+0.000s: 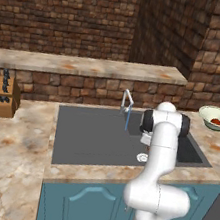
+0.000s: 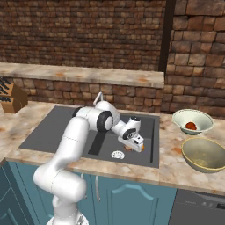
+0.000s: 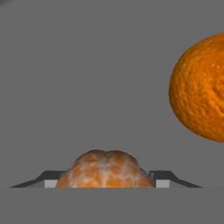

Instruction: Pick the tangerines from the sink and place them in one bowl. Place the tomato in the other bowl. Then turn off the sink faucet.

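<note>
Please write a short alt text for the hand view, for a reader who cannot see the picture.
A pale orange tangerine sits between the two dark fingertips of the gripper at the bottom, over the dark grey sink floor. A second, bright orange tangerine lies at the right edge, partly cut off.

Tangerines (image 3: 201, 87) in sink (image 2: 57, 127); tomato (image 2: 190, 125) in bowl (image 2: 178, 117).

Matt grey sink (image 1: 92, 134), pitted tangerine (image 3: 199, 87), marble counter (image 1: 8, 156)

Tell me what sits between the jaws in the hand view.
The paler tangerine sits between the jaws, which flank it on both sides. The bright orange tangerine lies apart on the bare sink floor.
</note>
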Robot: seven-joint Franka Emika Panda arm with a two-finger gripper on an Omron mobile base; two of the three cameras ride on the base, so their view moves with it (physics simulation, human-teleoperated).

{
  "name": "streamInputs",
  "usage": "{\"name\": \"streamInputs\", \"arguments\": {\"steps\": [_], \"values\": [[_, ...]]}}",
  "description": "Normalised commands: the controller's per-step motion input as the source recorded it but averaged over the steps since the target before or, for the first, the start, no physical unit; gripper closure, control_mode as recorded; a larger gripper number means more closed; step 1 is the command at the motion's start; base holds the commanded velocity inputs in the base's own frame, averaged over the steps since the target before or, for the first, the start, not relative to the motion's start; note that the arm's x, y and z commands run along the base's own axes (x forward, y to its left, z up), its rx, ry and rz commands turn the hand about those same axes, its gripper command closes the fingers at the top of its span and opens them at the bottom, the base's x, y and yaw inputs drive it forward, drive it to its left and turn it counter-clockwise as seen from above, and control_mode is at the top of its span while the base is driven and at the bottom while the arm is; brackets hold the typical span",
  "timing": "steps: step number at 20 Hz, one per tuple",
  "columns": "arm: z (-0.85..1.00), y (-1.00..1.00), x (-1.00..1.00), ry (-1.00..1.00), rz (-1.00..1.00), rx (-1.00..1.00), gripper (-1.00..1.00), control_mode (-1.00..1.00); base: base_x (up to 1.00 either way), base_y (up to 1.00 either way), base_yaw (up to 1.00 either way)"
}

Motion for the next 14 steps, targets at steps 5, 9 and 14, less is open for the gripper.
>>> {"name": "streamInputs", "arguments": {"steps": [5,9,14], "values": [[-0.07,0.0,-0.16,0.0,-0.03,0.0,1.0,-1.0,0.0,0.0,0.0],[0.64,0.0,-0.54,-0.11,-0.05,0.08,1.0,-1.0,0.0,0.0,0.0],[1.0,0.0,-0.5,-0.21,-0.12,0.03,1.0,-1.0,0.0,0.0,0.0]]}}
